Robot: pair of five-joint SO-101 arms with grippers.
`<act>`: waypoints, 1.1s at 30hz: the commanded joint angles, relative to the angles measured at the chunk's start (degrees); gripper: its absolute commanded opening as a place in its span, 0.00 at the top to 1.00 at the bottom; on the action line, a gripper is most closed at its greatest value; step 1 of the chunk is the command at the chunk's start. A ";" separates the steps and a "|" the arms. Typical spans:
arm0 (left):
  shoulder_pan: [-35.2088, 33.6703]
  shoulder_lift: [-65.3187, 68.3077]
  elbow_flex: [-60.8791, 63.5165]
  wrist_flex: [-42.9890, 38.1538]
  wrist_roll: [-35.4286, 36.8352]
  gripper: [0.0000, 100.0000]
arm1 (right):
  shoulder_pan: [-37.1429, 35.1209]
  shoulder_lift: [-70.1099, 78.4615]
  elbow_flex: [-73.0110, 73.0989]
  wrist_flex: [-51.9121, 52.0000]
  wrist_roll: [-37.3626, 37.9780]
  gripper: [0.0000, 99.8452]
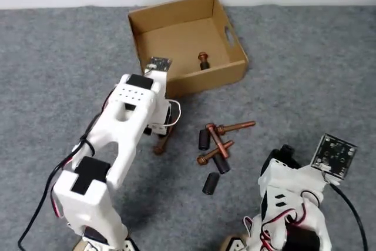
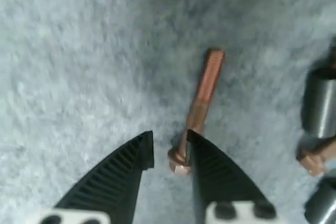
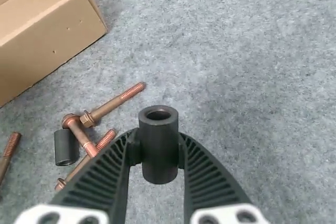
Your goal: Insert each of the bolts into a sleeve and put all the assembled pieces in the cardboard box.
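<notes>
The left gripper (image 2: pixel 170 153) sits low over the grey carpet (image 2: pixel 79 77). Its jaws are narrowly parted around the head of a copper bolt (image 2: pixel 202 98) that lies flat. The head is against one finger (image 2: pixel 210 182) with a sliver of gap at the other, so it seems not yet pinched (blur makes contact hard to judge). The right gripper (image 3: pixel 157 158) is clamped on a black sleeve (image 3: pixel 157 129), held upright off the carpet with its bore upward. Other bolts (image 1: pixel 235 126) and loose sleeves (image 1: pixel 211 183) lie between the arms. One assembled piece (image 1: pixel 203 60) stands inside the cardboard box (image 1: pixel 200 77).
</notes>
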 commanded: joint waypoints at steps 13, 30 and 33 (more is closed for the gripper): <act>3.52 10.20 -3.47 -1.14 -1.05 0.88 | 0.84 0.22 -0.26 -1.27 0.70 0.99; 3.52 -5.98 -5.05 5.54 31.91 1.00 | 0.84 0.13 -0.26 -1.27 0.70 0.99; 3.52 -9.76 -5.05 8.88 47.12 1.00 | 0.84 0.13 -0.26 -1.27 0.70 0.99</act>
